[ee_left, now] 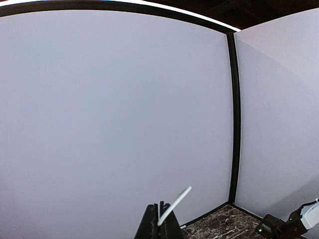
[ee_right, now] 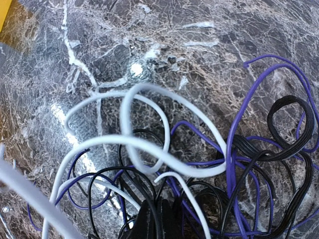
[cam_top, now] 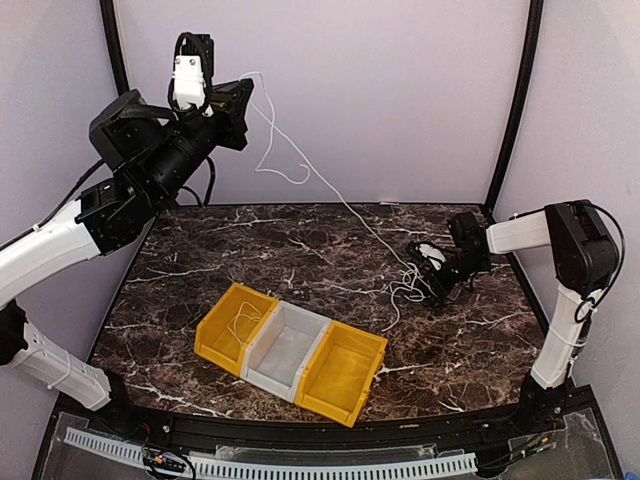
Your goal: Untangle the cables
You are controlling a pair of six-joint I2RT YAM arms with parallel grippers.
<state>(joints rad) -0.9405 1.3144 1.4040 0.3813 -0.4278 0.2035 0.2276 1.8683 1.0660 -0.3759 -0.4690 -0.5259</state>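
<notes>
Closest to us, the left claw (cam_top: 243,97) hangs high above the far-left corner of the table (cam_top: 190,270), clenched partway along a white cable (cam_top: 330,185). We follow that cable down and to the right, a loose tail end dangling near its top, all the way to the marble. Moving right, three bins sit side by side near the front edge: a yellow bin (cam_top: 222,330) with a thin white cord (cam_top: 240,320) lying in it, a pale bin (cam_top: 283,352), then a second yellow bin (cam_top: 345,378). Further right we find the tangle (cam_top: 412,278) on the tabletop, with white, black and purple strands looping over one another. At its right edge the right claw (cam_top: 440,287) is down in it, clamped tight with black strands caught at its tips.
</notes>
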